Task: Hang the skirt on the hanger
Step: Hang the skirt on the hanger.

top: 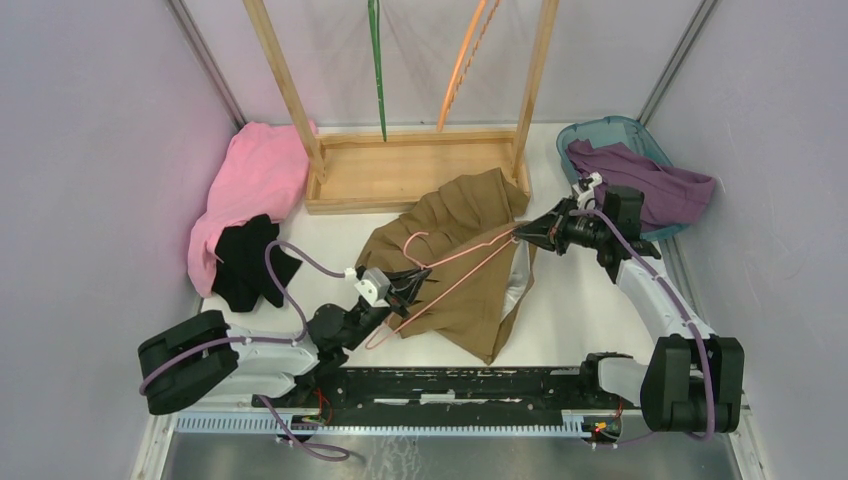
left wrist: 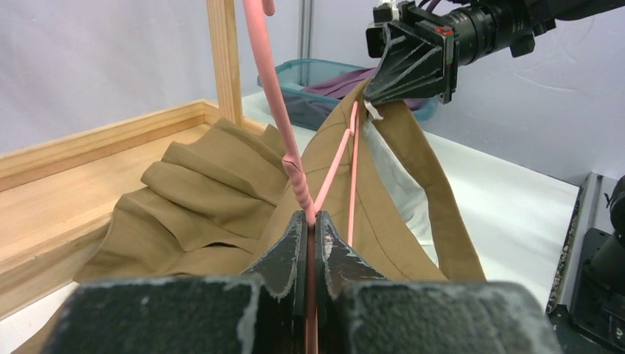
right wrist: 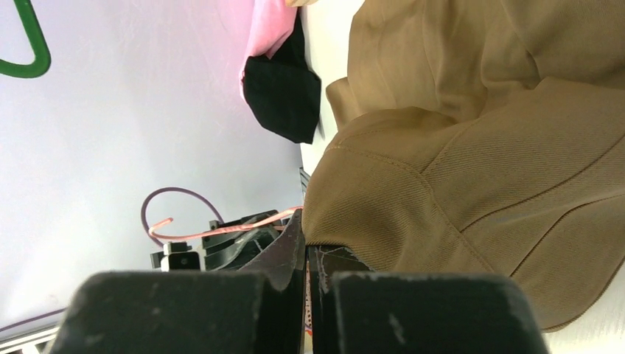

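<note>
I am looking at the brown skirt (top: 470, 270) lying crumpled in the middle of the desk (top: 580, 300), with the pink hanger (left wrist: 272, 81) stretched across the top of it. My left fingers (top: 408, 283) are pinching the hanger's wire just below its twisted neck. My right fingers (top: 522, 232) are pressing together on the skirt's waistband edge, lifting it at the hanger's far end. I cannot tell whether that end is going inside the waistband. I am judging the job barely begun: both of the 2 grips are set, but the skirt is not hanging on anything yet.
</note>
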